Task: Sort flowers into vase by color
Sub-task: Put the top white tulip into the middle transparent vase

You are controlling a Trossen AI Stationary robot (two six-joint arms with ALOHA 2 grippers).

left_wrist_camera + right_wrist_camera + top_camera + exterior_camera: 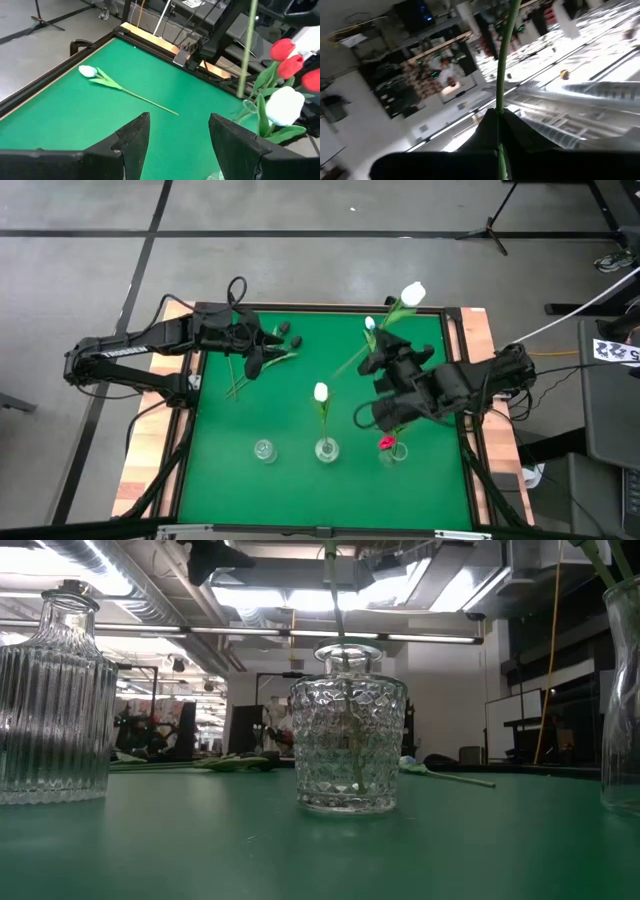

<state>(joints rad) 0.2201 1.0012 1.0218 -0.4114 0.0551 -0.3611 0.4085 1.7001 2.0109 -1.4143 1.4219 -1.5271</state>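
— What's on your left side?
— My left end effector (pixel 268 346) hangs open near the surface's (pixel 300 405) far left corner, above the black tulips (pixel 290 335).
— And the right?
— My right end effector (pixel 372 360) is clamped on a white tulip's stem (pixel 502 65), near the far edge. Another white tulip (pixel 321 393) stands in the middle vase (pixel 327 449).

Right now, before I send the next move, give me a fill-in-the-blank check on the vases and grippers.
The middle vase holds one ___ tulip.
The rightmost vase holds ___ tulips.
The right gripper is shut on a green ___.
The left gripper, holding nothing, is ___.
Missing words: white; red; stem; open.
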